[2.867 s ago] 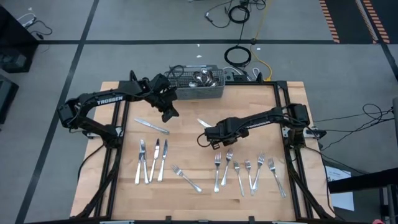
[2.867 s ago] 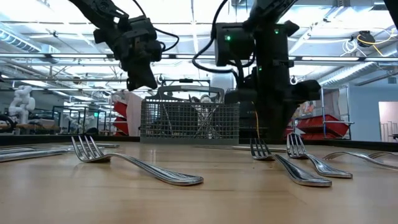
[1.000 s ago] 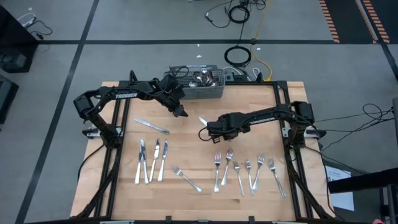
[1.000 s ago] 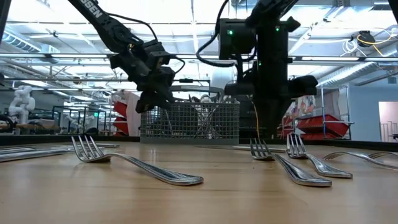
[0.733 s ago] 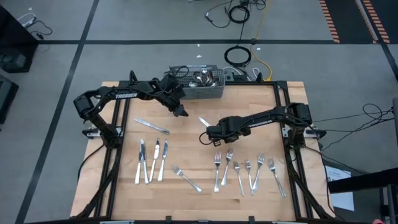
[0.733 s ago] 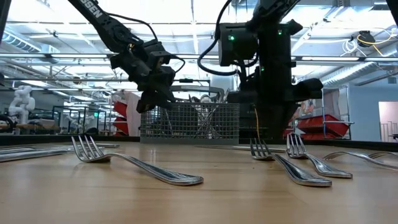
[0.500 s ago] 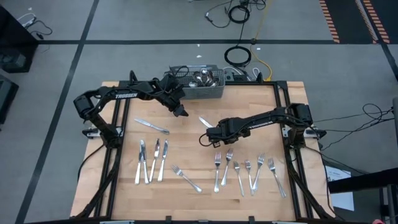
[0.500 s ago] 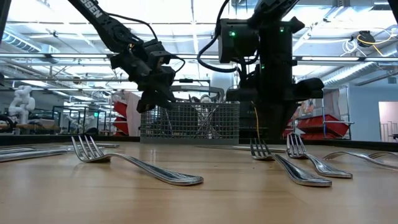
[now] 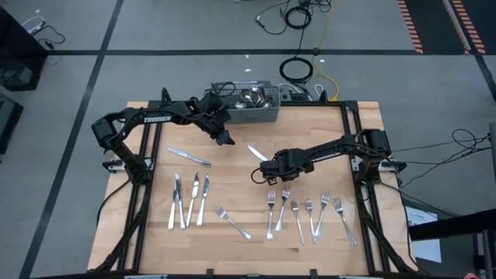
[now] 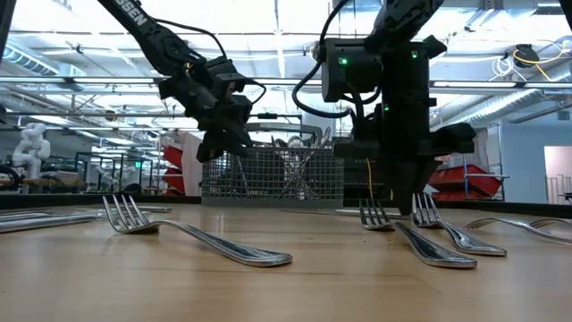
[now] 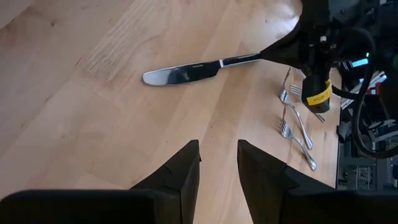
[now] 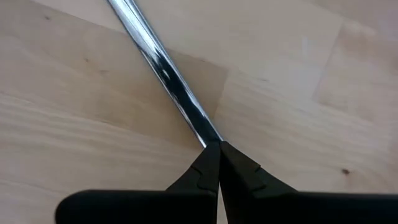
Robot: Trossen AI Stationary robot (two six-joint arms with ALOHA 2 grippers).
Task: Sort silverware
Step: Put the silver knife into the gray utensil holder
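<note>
Fingers of the right end effector (image 12: 213, 163) pinch shut on the handle of a knife (image 9: 256, 153) lying flat mid-desk. Its blade points away toward the basket (image 9: 246, 107). The left end effector (image 9: 225, 139) hangs near the basket, half open, holding nothing.

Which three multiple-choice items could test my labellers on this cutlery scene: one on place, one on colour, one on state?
1. Where is the wire basket?
A. On the table's edge, near the left gripper
B. Among the forks
C. On the floor

2. What colour is the table top?
A. White
B. Pale wood
C. Black

3. What is the right gripper doing?
A. Standing wide open
B. Holding a fork
C. Shut on a knife

Key:
1 A: the basket stands just beyond the left gripper.
2 B: the table shows wood grain.
3 C: the right gripper pinches the knife by its handle end.
</note>
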